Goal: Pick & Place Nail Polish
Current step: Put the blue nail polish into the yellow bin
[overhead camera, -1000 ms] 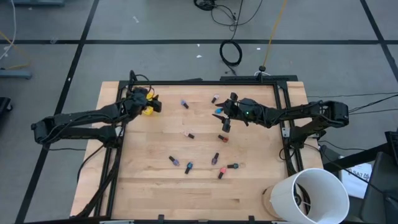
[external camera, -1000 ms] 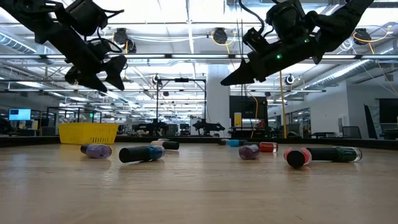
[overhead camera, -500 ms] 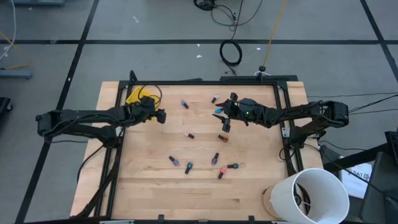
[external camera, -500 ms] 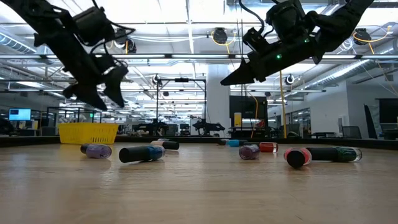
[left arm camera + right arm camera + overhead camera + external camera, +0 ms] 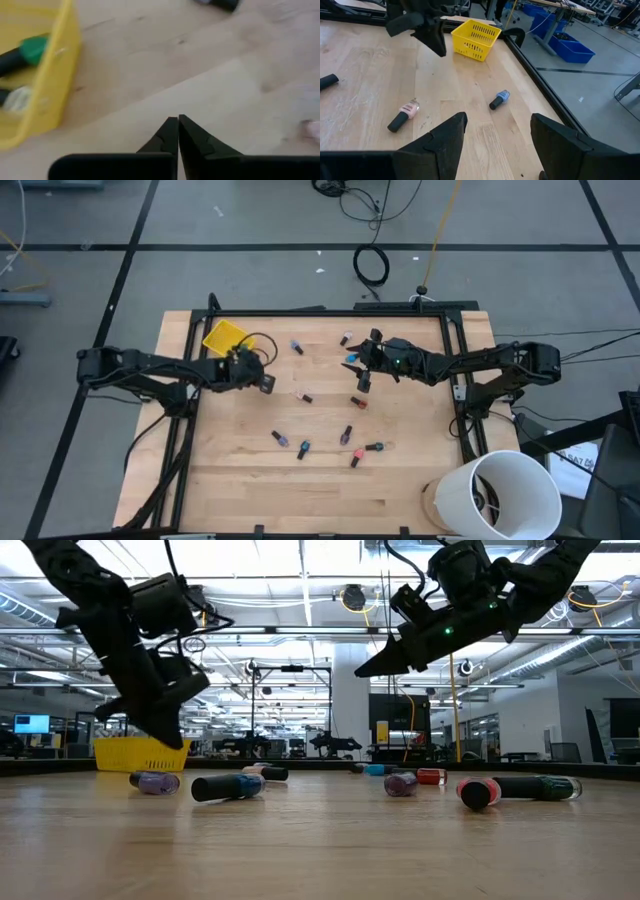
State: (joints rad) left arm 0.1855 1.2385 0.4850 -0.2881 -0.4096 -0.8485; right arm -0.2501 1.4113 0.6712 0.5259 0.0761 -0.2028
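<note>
— Where is your left gripper (image 5: pixel 268 383) now?

— It hangs just beside the yellow bin (image 5: pixel 222 337), above bare tabletop (image 5: pixel 400 480), with its fingers (image 5: pixel 170 137) pressed together and nothing between them. I see a green bottle (image 5: pixel 22 54) lying inside the bin.

— And the other nail polish bottles (image 5: pixel 302 448)?

— They lie scattered on their sides over the wood. I judge the pale pink bottle (image 5: pixel 403 115) a likely next pick.

— The right gripper (image 5: pixel 352 360)?

— It waits above the far bottles, fingers (image 5: pixel 442 137) spread apart, empty.

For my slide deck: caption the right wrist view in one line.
Open right gripper hovers over pink and blue nail polish bottles, yellow bin beyond.
</note>
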